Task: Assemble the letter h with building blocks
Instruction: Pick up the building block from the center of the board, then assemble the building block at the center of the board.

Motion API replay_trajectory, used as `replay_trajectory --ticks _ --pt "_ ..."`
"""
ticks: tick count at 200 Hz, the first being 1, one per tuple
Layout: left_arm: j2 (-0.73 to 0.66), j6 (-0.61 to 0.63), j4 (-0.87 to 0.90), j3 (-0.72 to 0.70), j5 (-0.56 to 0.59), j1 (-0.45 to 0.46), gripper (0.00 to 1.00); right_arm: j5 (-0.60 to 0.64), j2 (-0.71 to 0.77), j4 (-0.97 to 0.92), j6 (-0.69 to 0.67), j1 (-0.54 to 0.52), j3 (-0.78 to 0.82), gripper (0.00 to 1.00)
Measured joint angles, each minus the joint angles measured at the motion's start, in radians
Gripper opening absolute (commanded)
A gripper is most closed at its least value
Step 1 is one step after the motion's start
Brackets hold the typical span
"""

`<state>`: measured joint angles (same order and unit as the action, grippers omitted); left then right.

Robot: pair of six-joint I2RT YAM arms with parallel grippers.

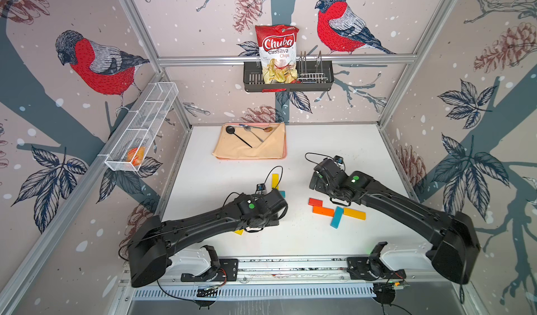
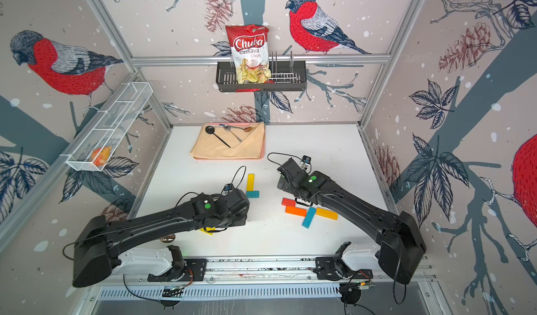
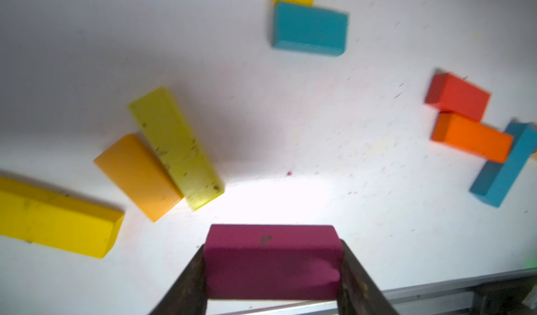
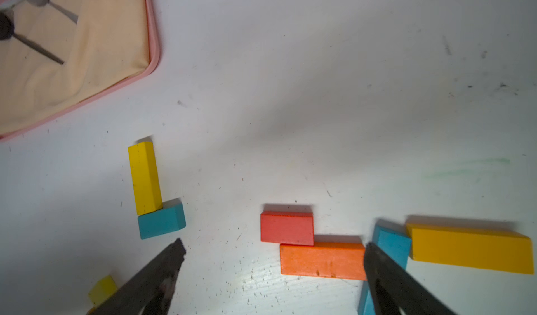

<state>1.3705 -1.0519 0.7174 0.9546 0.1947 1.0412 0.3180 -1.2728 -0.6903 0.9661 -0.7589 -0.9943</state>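
Currently left gripper point(image 3: 272, 244) clamps magenta block point(image 3: 271, 262) by its ends, long axis across the jaws, front-left above table point(image 1: 348, 142). Right gripper point(image 4: 273, 245) spread wide, holding nothing, above orange block point(image 4: 322, 259). Yellow block point(image 2: 250, 182) points at back wall, with teal block point(image 2: 252, 194) crosswise, touching its near end.

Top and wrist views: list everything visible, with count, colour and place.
joined pair: two, yellow block and short teal block, an L, centre.
right group: four, red block, orange block, long teal block, long amber block, together.
left group: three, lime-yellow block, short amber block, long yellow block, under left arm.
magenta block: one, magenta, in left gripper.
chips bag: one, red-white, in black rack, back wall.
mesh basket: one, white, left wall, holds orange packet.
tray: one, pink, back of table, lined with beige cloth.
spoons: three, one black, two metal, on the cloth.
left gripper: black, shut on magenta block.
right gripper: black, open, near red block.
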Motion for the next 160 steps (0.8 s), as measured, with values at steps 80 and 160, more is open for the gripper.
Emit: replay_trajectory --ticks 80,160 --pt "0.596 0.162 -0.09 0.488 0.034 -0.063 0.27 -0.03 0.27 -0.056 -0.051 0.185 0.126 0.97" --pt "0.681 0.166 -0.134 0.517 -0.011 -0.079 0.74 -0.056 0.27 -0.08 -0.056 0.205 0.14 0.97"
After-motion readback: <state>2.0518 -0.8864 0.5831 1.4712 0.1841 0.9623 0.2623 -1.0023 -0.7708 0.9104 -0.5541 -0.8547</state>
